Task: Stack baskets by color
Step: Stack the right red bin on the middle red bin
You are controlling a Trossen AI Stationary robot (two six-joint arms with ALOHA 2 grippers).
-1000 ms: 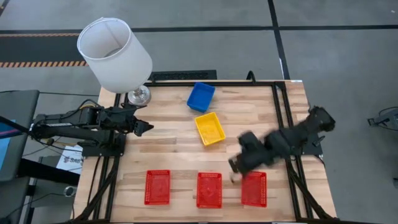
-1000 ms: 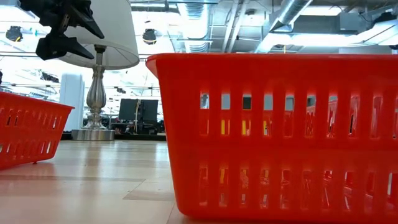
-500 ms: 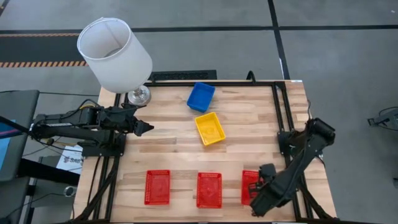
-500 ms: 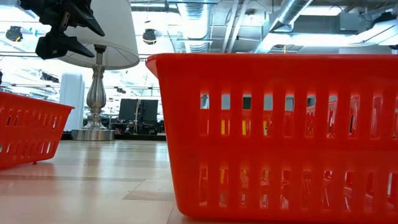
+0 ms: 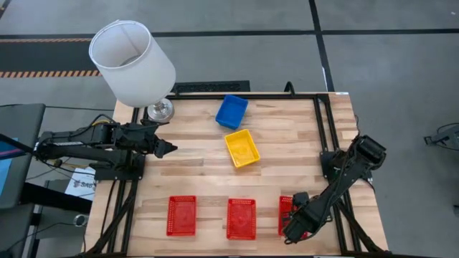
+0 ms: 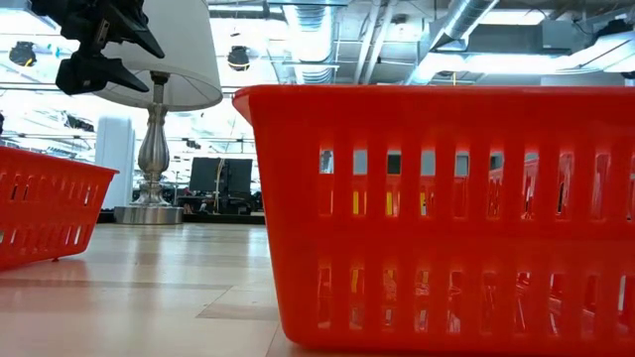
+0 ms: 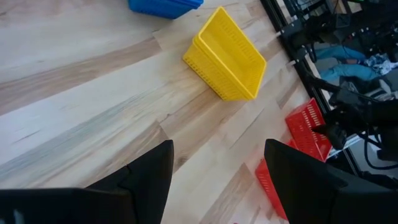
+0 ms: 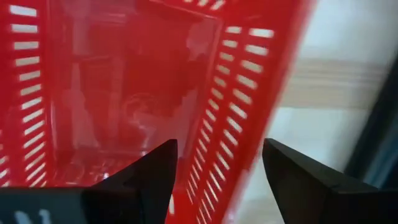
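Three red baskets sit in a row along the table's near edge: left [image 5: 181, 216], middle [image 5: 241, 218] and right [image 5: 285, 208]. A yellow basket [image 5: 242, 147] and a blue basket [image 5: 232, 111] rest farther back, near the middle. My right gripper [image 5: 292, 228] points down over the right red basket. It is open, and in the right wrist view [image 8: 217, 180] one finger stands inside the basket's side wall [image 8: 249, 124] and one outside. I cannot see it touching the wall. My left gripper [image 5: 169, 148] hovers open at the table's left side, with nothing between its fingers [image 7: 217, 180].
A lamp with a white shade [image 5: 133, 63] stands on the far left corner, its metal base [image 5: 161, 110] on the table. Black frame rails [image 5: 324, 136] run along the table's right side. Bare wood [image 5: 201, 175] lies between the red row and the yellow basket.
My right gripper has swung from above the table's middle right toward the near edge and gone down onto the right red basket, tipping to point more steeply down. The baskets have stayed where they were.
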